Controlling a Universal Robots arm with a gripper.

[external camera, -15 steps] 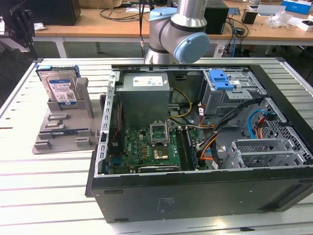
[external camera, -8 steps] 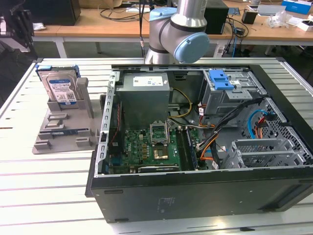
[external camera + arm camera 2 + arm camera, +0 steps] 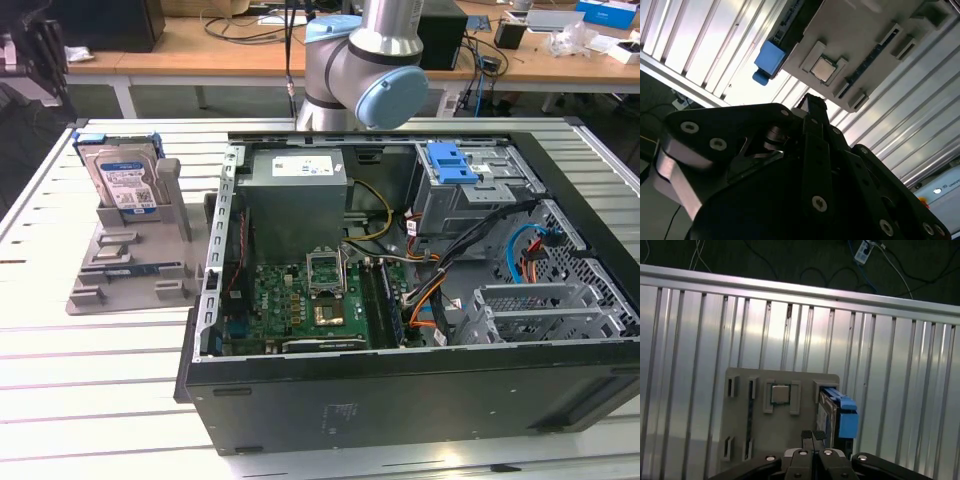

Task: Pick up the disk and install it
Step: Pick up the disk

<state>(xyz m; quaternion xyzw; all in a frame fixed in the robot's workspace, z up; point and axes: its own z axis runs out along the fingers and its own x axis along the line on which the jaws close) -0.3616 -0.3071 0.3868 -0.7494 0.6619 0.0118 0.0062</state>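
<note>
The disk [image 3: 124,182] is a silver hard drive with a white-and-blue label in a blue bracket. It stands on edge in a grey fixture plate [image 3: 130,268] at the exterior view's left, beside the open computer case [image 3: 400,250]. In the first wrist view, the disk [image 3: 827,412] and its blue bracket [image 3: 847,421] show from well above. My gripper [image 3: 813,434] hangs over the plate [image 3: 805,385] just beside the disk, its fingertips together and empty. The second wrist view has the gripper [image 3: 812,102] in front of the plate [image 3: 860,30] and the disk's blue bracket [image 3: 770,57].
A processor chip [image 3: 780,394] sits in a pocket of the plate. Inside the case are a grey power supply [image 3: 298,190], a motherboard [image 3: 310,300], loose cables and a drive cage with a blue latch [image 3: 455,162]. The arm [image 3: 365,60] rises behind the case. The table is slatted metal.
</note>
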